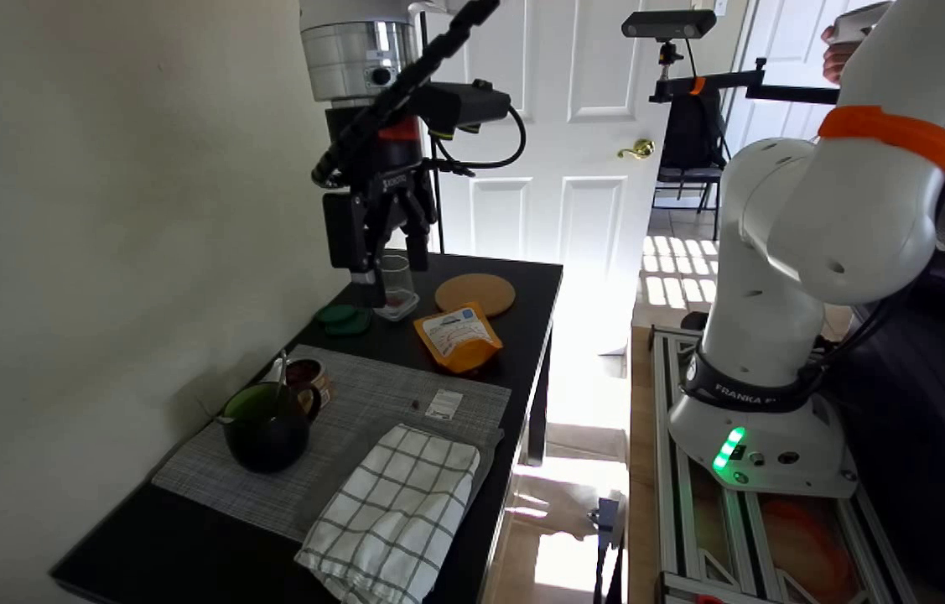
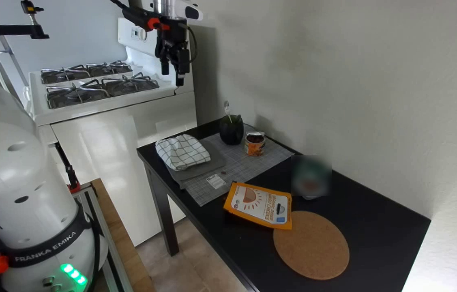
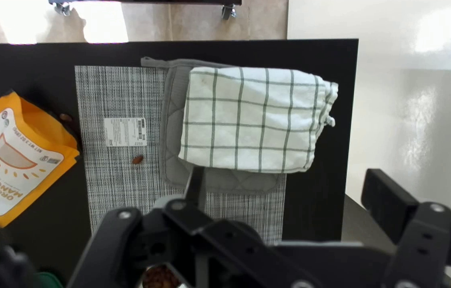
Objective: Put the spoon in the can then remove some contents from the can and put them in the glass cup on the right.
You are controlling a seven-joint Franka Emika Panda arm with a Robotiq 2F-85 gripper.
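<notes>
An open tin can with an orange label and brown contents stands beside the dark green-black mug. Both also show in an exterior view: can, mug. Its contents show at the wrist view's bottom edge. A fork stands tines up in the mug with another utensil; I cannot tell whether that is the spoon. The clear glass cup stands farther along the table, partly behind a finger. My gripper is open and empty, high above the table; it also shows open in the wrist view.
A checkered cloth lies on a grey pad on the woven mat. An orange pouch overlaps a round cork board. Green flat pieces lie by the wall near the glass. A blurred patch covers that area in an exterior view.
</notes>
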